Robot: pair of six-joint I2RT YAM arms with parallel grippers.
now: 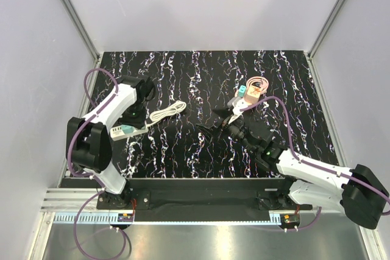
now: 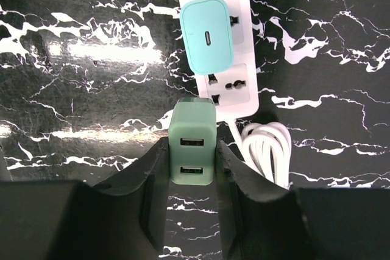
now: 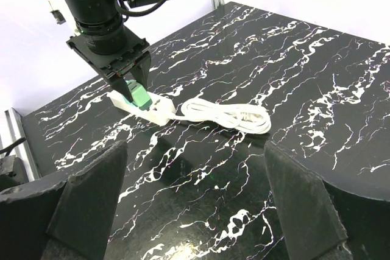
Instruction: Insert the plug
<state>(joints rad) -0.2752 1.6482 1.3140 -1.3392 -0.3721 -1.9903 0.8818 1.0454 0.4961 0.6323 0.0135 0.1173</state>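
A white power strip (image 2: 242, 92) lies at the left of the table. A teal plug (image 2: 207, 35) with one small port sits in its middle socket. My left gripper (image 2: 192, 150) is shut on a brighter green cube (image 2: 192, 147) with two USB ports, held at the strip's cord end. In the right wrist view the green cube (image 3: 138, 97) touches the strip (image 3: 155, 109); I cannot tell whether it is seated. Another small teal cube (image 1: 242, 92) lies at the back right. My right gripper (image 3: 198, 211) is open and empty over the middle of the table.
The strip's coiled white cord (image 2: 265, 150) lies right beside the left gripper and also shows in the top view (image 1: 169, 112). A pink and orange object (image 1: 256, 87) lies next to the far teal cube. Grey walls enclose the black marbled table (image 1: 201, 150).
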